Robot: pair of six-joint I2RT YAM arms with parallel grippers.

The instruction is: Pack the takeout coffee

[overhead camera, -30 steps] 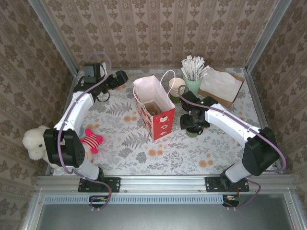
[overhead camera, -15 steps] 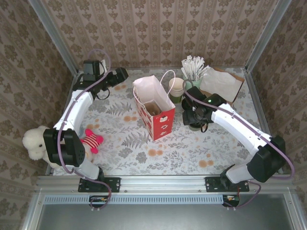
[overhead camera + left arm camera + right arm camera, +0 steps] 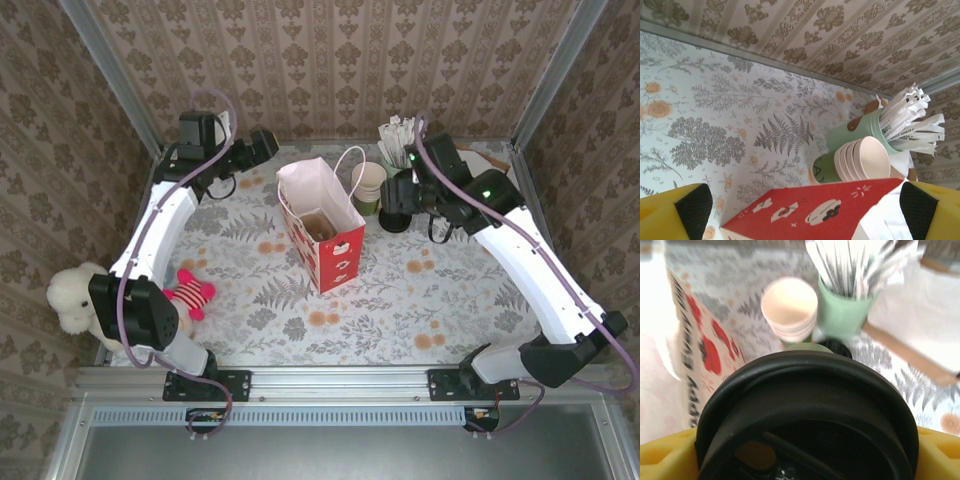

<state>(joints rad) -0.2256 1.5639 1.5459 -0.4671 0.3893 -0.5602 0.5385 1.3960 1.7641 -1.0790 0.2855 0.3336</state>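
Observation:
The takeout coffee (image 3: pixel 805 405) sits between my right gripper's (image 3: pixel 805 460) yellow fingers, its black lid close to the right wrist camera. From above, the right gripper (image 3: pixel 400 197) holds the dark cup (image 3: pixel 393 218) off the table, just right of the cream cups (image 3: pixel 368 183) and right of the red paper bag (image 3: pixel 322 230). The bag stands upright with its mouth open. My left gripper (image 3: pixel 262 148) hovers open at the back left, and its wrist view looks down on the bag's red side (image 3: pixel 815 212).
A mint-green cup of white stirrers (image 3: pixel 400 148) and a brown box of napkins (image 3: pixel 465 175) stand at the back right. A white teddy (image 3: pixel 72 298) and a pink striped toy (image 3: pixel 192 293) lie at the left edge. Metal frame rails border the table.
My right arm has lifted the takeout coffee off the table beside the bag and carried it back toward the cream cups. The left gripper has shifted slightly toward the back wall.

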